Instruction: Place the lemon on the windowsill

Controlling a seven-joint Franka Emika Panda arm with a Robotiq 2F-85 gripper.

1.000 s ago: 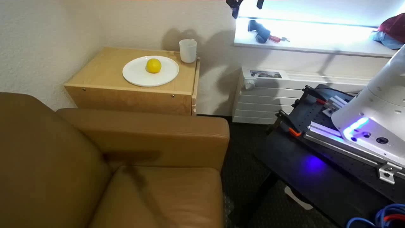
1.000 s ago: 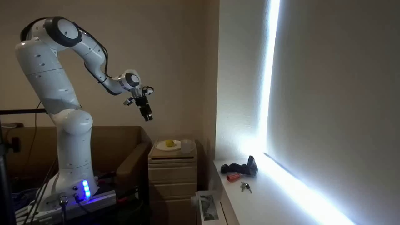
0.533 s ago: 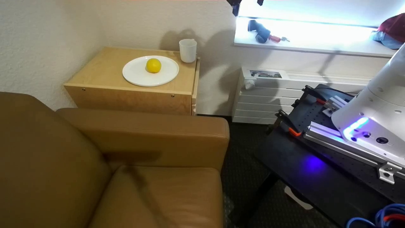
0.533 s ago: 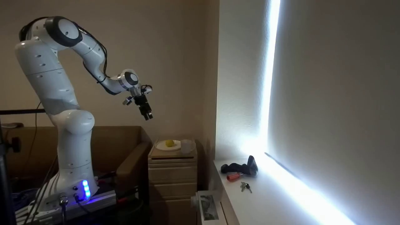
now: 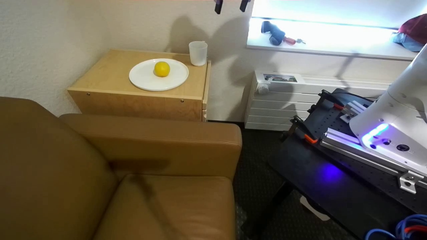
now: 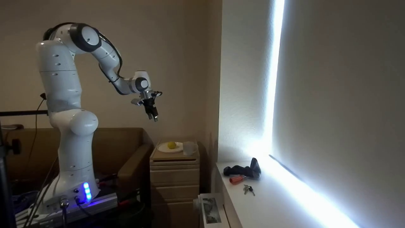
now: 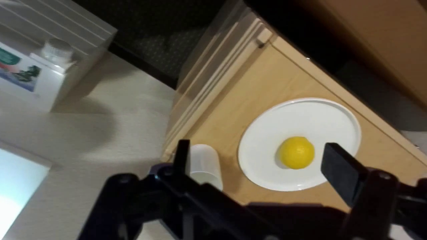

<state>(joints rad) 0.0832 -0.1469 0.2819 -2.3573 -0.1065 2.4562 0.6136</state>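
Observation:
The bright-yellow lemon point(image 5: 162, 69) sits on the white plate point(image 5: 143, 78) on the light-wood side table point(image 5: 103, 75). The lemon also shows in an exterior view point(image 6: 171, 145) and in the wrist view point(image 7: 296, 152). The white windowsill point(image 5: 333, 45) runs under the bright window and also shows in an exterior view point(image 6: 265, 202). My gripper point(image 6: 153, 117) is open and empty, in the air above the side table's height and apart from the lemon. Its fingertips show at the top edge of an exterior view point(image 5: 231, 7). In the wrist view the lemon appears between the fingers point(image 7: 257, 146), nearer the right one.
A white cup point(image 5: 198, 53) stands beside the plate. The sill bears a dark flashlight-like object point(image 6: 242, 171), a red-handled tool point(image 6: 236, 180), keys point(image 6: 249, 189) and a cap point(image 5: 415, 31). A radiator point(image 5: 283, 106) stands below the sill. A brown sofa point(image 5: 166, 143) adjoins the side table.
The arm has swung, and my gripper has shifted away from the window toward the side table and turned, so both fingers show apart. The lemon, plate and cup have not moved.

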